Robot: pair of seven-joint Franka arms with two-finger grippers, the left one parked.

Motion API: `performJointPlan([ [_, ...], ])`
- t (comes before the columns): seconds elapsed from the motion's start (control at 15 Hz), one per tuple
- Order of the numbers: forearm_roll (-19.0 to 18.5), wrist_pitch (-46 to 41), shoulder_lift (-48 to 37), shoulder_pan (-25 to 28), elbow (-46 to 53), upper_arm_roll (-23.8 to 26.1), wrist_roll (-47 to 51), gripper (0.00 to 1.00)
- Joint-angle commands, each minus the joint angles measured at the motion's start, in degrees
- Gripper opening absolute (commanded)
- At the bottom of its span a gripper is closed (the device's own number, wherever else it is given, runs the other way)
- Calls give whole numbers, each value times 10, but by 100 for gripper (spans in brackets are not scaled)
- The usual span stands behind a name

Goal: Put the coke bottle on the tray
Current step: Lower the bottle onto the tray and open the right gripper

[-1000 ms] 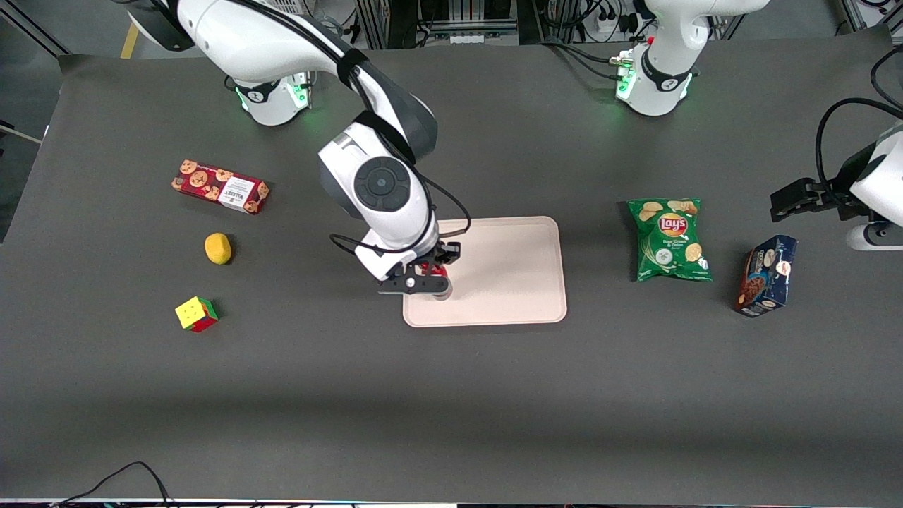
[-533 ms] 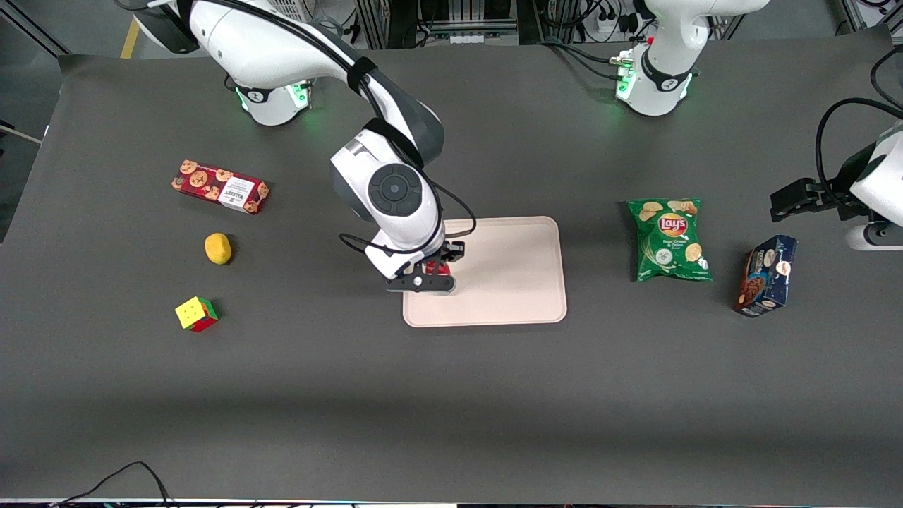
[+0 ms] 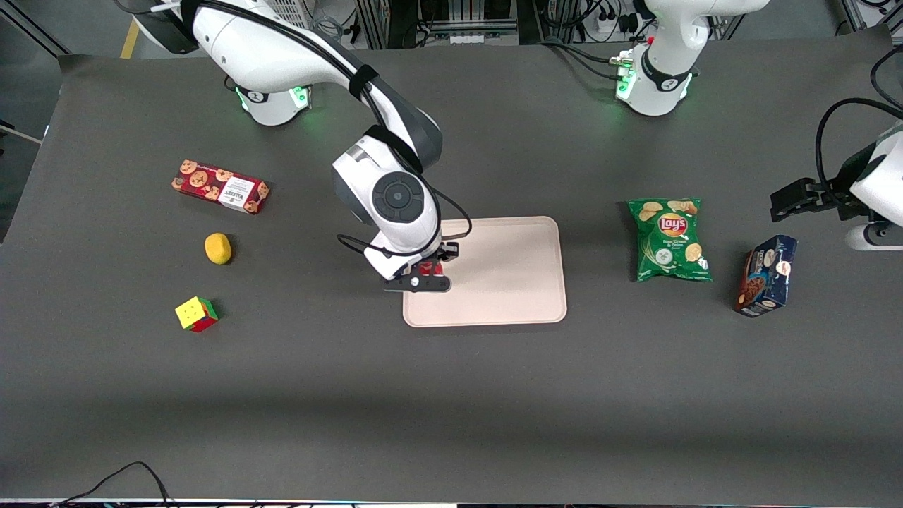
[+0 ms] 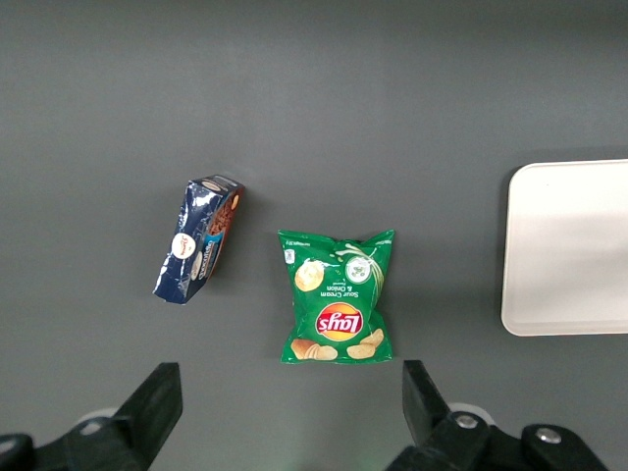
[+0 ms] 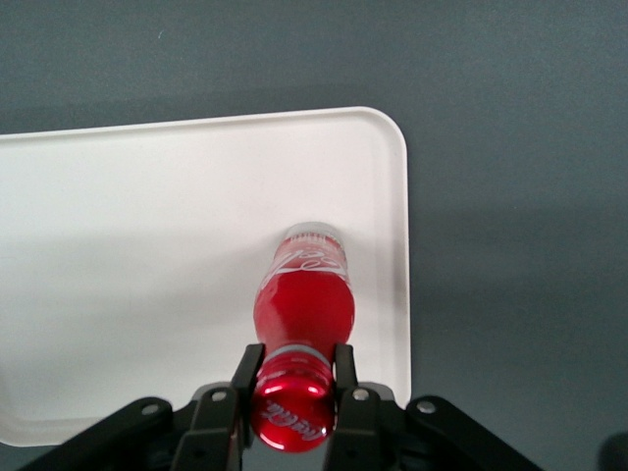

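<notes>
The right arm's gripper [image 3: 432, 274] stands over the pale beige-pink rectangular tray [image 3: 508, 282] at its working-arm end, fingers [image 5: 245, 368] clamped on the cap of the slim red-labelled coke bottle [image 5: 302, 294], whose base rests on the tray just beside the rim. The remaining tray surface toward the parked arm lies open. On the dark bench [image 3: 451, 395], the green crisp bag [image 3: 667, 240] and dark blue snack packet [image 3: 766, 275] sit close together toward the parked arm's end; the red cookie-printed box [image 3: 220, 187], yellow lemon-like object [image 3: 218, 248] and coloured puzzle cube [image 3: 196, 314] lie toward the working arm's end.
</notes>
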Motion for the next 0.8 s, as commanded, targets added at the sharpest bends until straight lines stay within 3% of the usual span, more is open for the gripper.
performJointPlan([
  [0.0, -10, 5, -14, -1, -12, 1, 20, 52],
  [0.13, -10, 5, -14, -1, -12, 2, 20, 76],
  [0.2, -10, 5, -13, -1, -12, 2, 24, 98],
  [0.47, -3, 5, -23, -6, -8, 1, 32, 100],
  [0.73, 3, -22, -91, -56, -12, 7, 13, 100],
])
